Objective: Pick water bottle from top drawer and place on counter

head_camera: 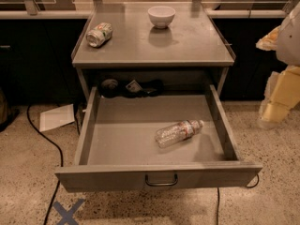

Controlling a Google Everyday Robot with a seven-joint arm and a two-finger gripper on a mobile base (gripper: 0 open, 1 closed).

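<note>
The water bottle (179, 132) lies on its side in the open top drawer (93, 139), right of centre, with its pale cap pointing to the back right. The drawer is pulled fully out, and its dark wire handle (161, 181) is at the front centre. The counter (187, 43) is the grey metal top above it. My gripper (277, 101) hangs at the right edge of the view, outside the drawer's right wall and well apart from the bottle. It holds nothing that I can see.
A crushed green-and-white can (99, 34) lies on the counter's left side. A white bowl (161, 16) stands at the back centre. Dark items (131, 87) sit at the drawer's back. A cable (47, 139) and a paper sheet (57, 117) lie on the floor to the left.
</note>
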